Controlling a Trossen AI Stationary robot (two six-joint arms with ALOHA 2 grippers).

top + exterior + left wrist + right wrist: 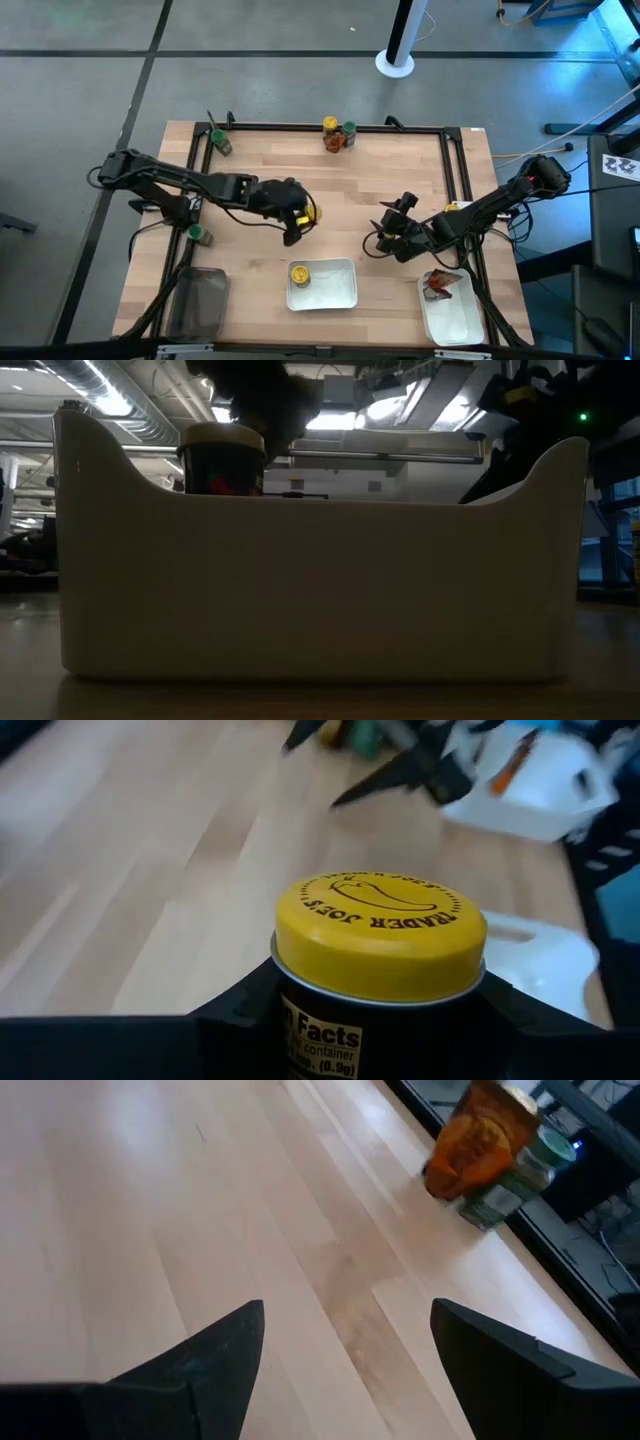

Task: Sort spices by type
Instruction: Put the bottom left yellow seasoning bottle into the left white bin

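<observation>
Two arms at work over a pale wooden table (330,200), seen from above. Left gripper (297,217) clamped on a small upright cylindrical jar with a yellow cap (380,935), fingers pressed against the jar's dark sides, long axis vertical. Middle white rectangular tray (340,290) at 5 o'clock from that gripper, near, already holding a second yellow-capped jar (299,274) in its 9 o'clock end. Likely step: carrying the held jar to join its like; coming move judged a short travel toward 5 o'clock, then a lowering into bare tray floor beside the seated jar. Left arm clearly nearer this tray. Right gripper (345,1365) hanging empty above bare wood at 3 o'clock of centre, fingers apart. Red-orange packet (437,287) lying in another white tray (455,320) at the 5 o'clock corner. Unsorted cluster at 12 o'clock: yellow-capped jar (329,125), green-capped jar (349,129), orange packet (333,141) touching.
</observation>
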